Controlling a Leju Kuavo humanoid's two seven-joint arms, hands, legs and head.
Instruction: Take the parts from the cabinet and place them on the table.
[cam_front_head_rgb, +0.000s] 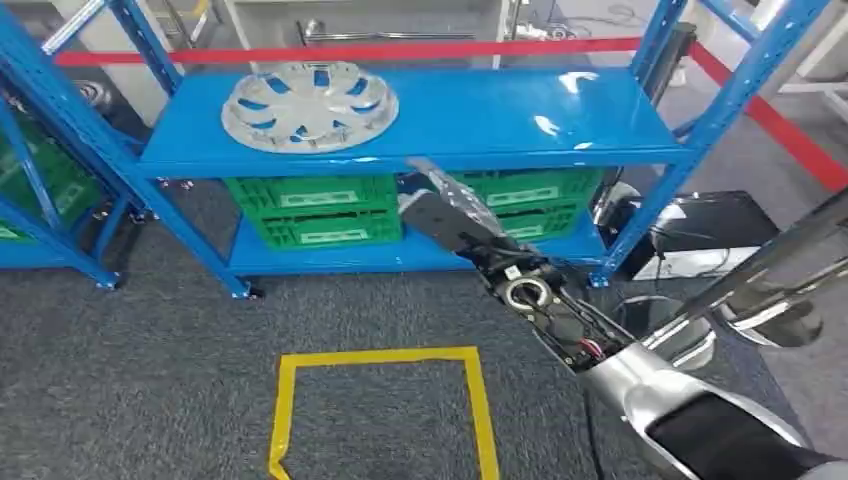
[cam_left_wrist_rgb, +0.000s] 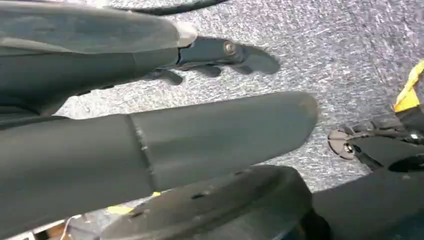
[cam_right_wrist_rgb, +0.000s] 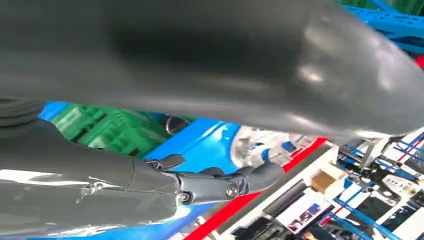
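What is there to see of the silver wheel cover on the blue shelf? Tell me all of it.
The wheel cover is a round, silver-grey disc that looks like plastic or painted metal, with curved spokes and openings through which the blue shelf shows. It lies flat, face down, on the left part of the top shelf, alone, with nothing on it. The right hand is lower, in front of the shelf edge, not touching it. The right wrist view catches part of it beyond the fingers.

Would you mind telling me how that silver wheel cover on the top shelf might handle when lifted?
The wheel cover looks thin and slotted, so probably light. Its glossy finish may be slippery. Lying flat on the blue shelf, it seems unlikely to roll, though its low rim may be awkward to grasp.
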